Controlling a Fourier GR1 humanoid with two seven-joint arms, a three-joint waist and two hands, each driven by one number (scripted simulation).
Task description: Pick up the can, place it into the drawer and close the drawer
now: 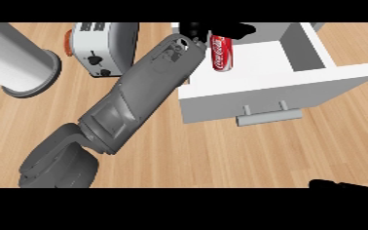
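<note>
A red can [221,53] stands upright inside the open white drawer [244,95], near the drawer's back left. My left forearm reaches diagonally from the lower left up to the drawer. At its end my left hand [193,29] hovers over the can's top, open, with the thumb to the can's left and the fingers [241,29] spread to its right. Neither touches the can as far as I can see. The drawer's grey handle [269,117] faces me. Only a black sliver of my right hand [336,183] shows at the lower right edge.
A white and grey toaster [101,48] stands on the wooden counter just left of my forearm. A tall grey cylinder on a round base [25,63] is at the far left. Bare counter lies in front of the drawer.
</note>
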